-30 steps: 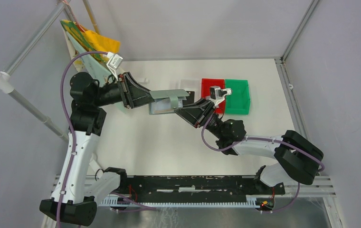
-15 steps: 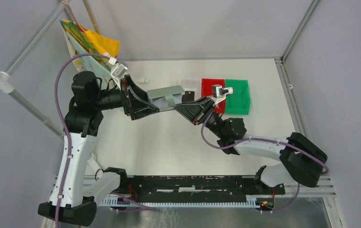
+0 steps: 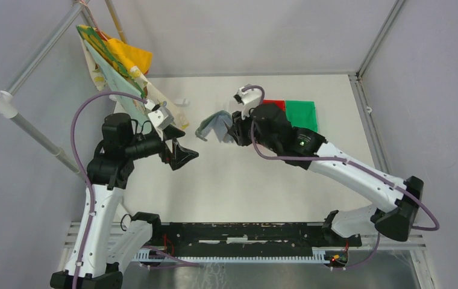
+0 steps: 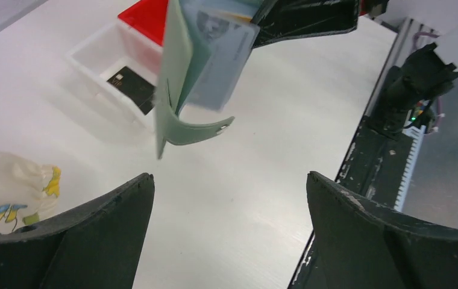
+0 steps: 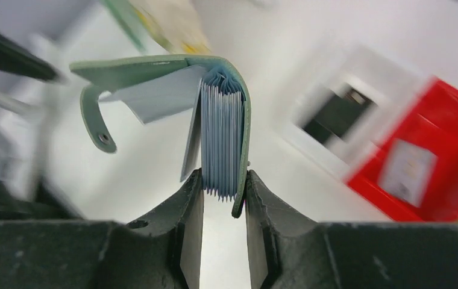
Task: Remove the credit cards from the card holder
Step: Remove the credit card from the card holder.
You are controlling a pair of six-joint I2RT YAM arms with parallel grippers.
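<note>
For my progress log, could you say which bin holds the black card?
The white bin holds the black card; the red bin beside it holds a pale card.

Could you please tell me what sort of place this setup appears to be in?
Probably a lab robot cell: a white table boxed in by grey panels on metal framing, two robot arms bolted at its near edge, and coloured sorting bins.

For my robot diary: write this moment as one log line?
right gripper: shut on wallet | left gripper: open, empty | black card: in white bin
</note>
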